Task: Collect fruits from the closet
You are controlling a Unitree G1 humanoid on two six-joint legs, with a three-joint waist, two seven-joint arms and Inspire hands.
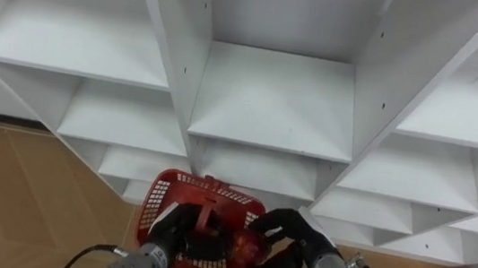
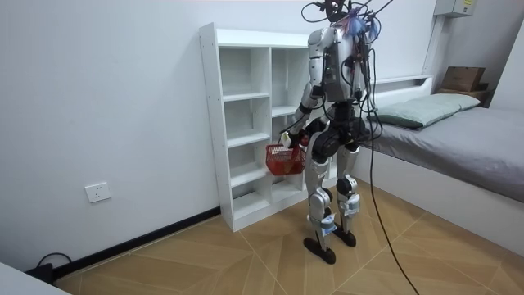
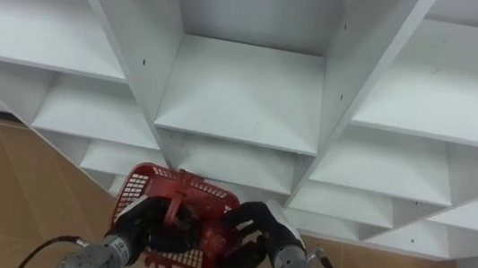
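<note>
L eye: my left hand is curled on the handle of the red basket, held low before the closet. My right hand is wrapped round a red fruit at the basket's right rim. Shelves in sight are bare.
R eye: same. Fruit inside or just above the rim, can't tell.
Room: I'm standing at the closet, basket at hip level, bed behind me.
Handling, my est.: fruit is firm, smooth, light-ish and bruises easily. Grip round its middle, lower it in, don't drop.
</note>
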